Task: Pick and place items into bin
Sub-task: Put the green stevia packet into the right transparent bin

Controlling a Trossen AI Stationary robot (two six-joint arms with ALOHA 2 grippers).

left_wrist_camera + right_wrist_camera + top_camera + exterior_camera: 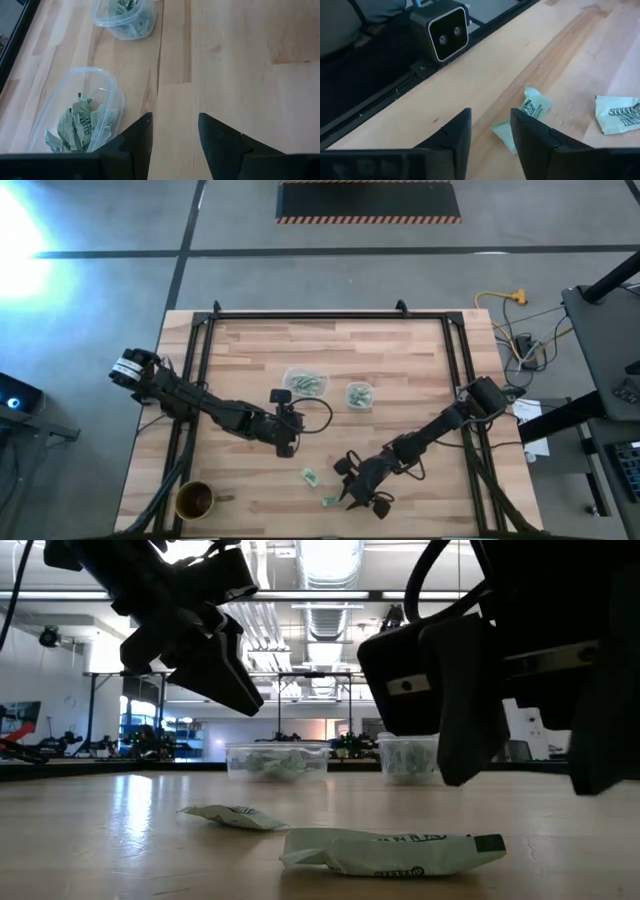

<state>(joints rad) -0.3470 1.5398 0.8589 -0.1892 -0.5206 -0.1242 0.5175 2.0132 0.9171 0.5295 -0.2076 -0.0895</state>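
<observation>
Right gripper, jaws narrowly parted and empty, hovers over a packet lying at its 1 o'clock, just ahead. Left gripper, parted, waits beside a bin.

Pale wood table — clear glossy plastic bins, crinkled wrappers

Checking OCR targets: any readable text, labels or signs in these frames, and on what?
None reads with certainty.
Dark print on packets in the near bin: blurred.
Print on loose packet by the right tool and on the second packet: illegible.
Print on front packet: too small.
</observation>
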